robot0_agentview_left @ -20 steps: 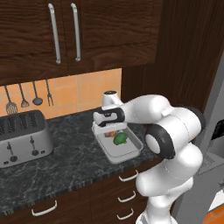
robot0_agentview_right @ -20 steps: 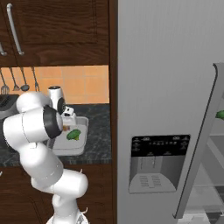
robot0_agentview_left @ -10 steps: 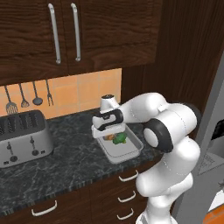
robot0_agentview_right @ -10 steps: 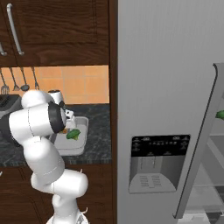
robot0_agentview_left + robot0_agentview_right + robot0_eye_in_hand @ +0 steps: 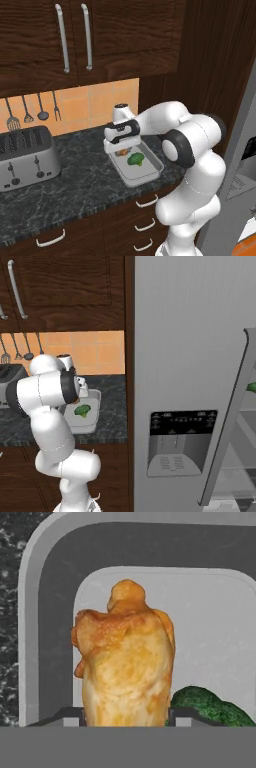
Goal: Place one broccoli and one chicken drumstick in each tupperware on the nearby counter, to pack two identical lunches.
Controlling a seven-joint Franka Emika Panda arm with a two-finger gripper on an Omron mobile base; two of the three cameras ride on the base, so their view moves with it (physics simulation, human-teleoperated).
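A grey tupperware (image 5: pixel 150 174) stands on the black marbled counter (image 5: pixel 75 187), with a green broccoli (image 5: pixel 135 159) lying inside it. My gripper (image 5: pixel 121 148) points down over the tupperware's far end and is shut on a golden chicken drumstick (image 5: pixel 122 152). In the hand view the drumstick (image 5: pixel 127 662) stands between my fingertips (image 5: pixel 70 715), low over the tupperware's floor (image 5: pixel 210 637), with the broccoli (image 5: pixel 210 707) just to its right. From the right base view the broccoli (image 5: pixel 82 410) shows in the tupperware (image 5: pixel 89 427), and my arm hides the drumstick.
A silver toaster (image 5: pixel 25 157) sits on the counter to the left, under hanging utensils (image 5: pixel 30 107). Dark wall cabinets (image 5: pixel 75 40) hang above. The grey fridge (image 5: pixel 190 381) rises to the right, its door (image 5: pixel 235 406) swung open.
My hand has sunk a little toward the far end of the tupperware, carrying the drumstick, and the arm's elbow has swung over. The jaws keep the same width.
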